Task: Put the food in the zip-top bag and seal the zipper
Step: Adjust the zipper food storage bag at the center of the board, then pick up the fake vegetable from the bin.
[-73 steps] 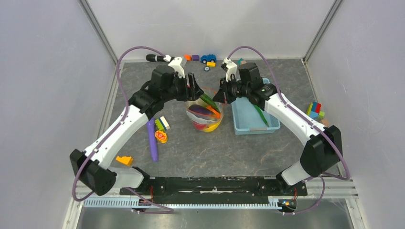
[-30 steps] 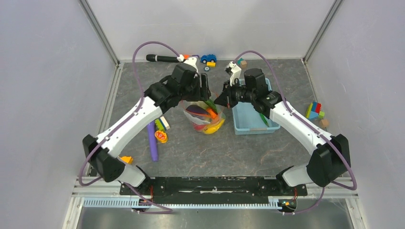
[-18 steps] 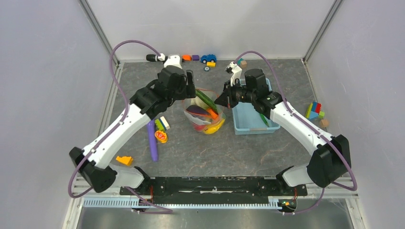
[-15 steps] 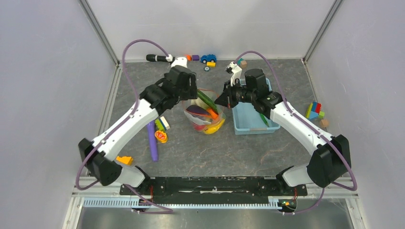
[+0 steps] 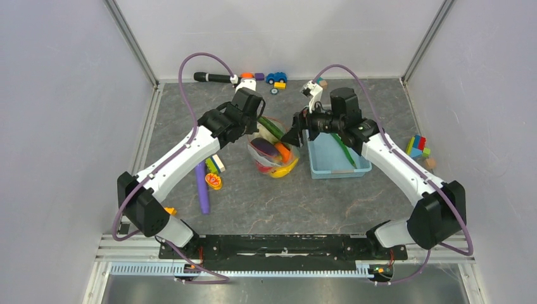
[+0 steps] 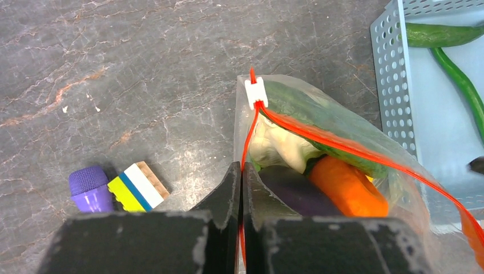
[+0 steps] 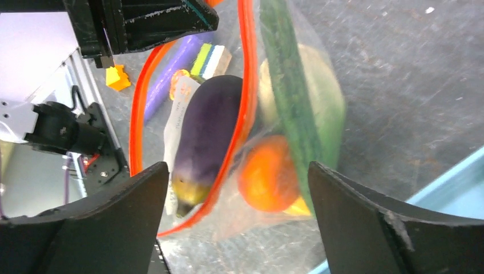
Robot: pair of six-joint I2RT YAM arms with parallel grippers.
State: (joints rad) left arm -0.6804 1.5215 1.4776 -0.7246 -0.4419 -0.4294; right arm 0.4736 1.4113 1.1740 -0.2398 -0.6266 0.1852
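Right arm's the mover here: its gripper is opening as it goes, while the left gripper has just shut and is holding still.

The clear crinkly zip-top bag (image 5: 273,153) sits mid-way across the grey mottled surface (image 6: 114,57), with the light blue perforated plastic basket (image 5: 335,166) just beside it at 3 o'clock. We see the left gripper (image 6: 240,168) with its jaws pressed together on the thin orange-red zipper strip (image 6: 247,137), just short of the small white slider (image 6: 253,93). The right gripper (image 7: 237,171) has its jaws spread wide over the mouth, pinching nothing we can see.

Inside the bag: purple eggplant (image 7: 202,125), orange piece (image 7: 268,177), pale green cabbage (image 7: 322,97) and a long green cucumber (image 7: 291,97).

For a clean seal, we'd want the left to keep that strip taut, the right to anchor the far end, and both tracks lined up before the slider runs. The cucumber lies right along the mouth, so we reckon it needs tucking down first.

Hard to read:
- The left jaws cover their own pinch, so we can't tell whether they hold one track or both.
- Whether the right jaws touch plastic, we can't tell.
- From above, both wrists screen the mouth.
- A thin green stalk-like thing (image 6: 456,80) lies in the basket, but we can't say what it is.
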